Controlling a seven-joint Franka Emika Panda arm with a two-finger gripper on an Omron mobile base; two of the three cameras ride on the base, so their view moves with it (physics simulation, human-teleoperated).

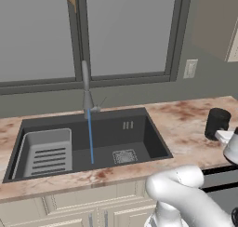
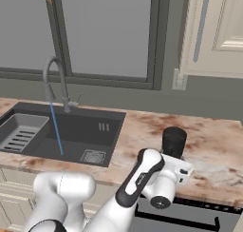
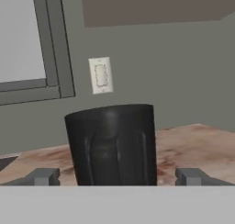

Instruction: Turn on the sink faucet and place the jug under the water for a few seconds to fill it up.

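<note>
Jaws: gripper [image 3: 117,177] spread wide, a fingertip showing on either side of the jug, neither touching it
Jug: black ribbed jug [image 3: 111,144] upright on the marble counter [image 2: 213,145], centred between the jaws, just ahead of them
Water: blue stream [image 1: 90,136] running from the sink faucet [image 1: 86,89] into the sink [image 1: 139,142], well off to the jaws' left
Risk: closing before the fingers reach alongside could pinch only the near wall and tip the jug

even flat rendered light, no clear source, faint soft shadows inside sink [image 1: 88,142], no glare, slight overall softness, dull sheen on jug [image 3: 112,142], no edge distortion
</note>
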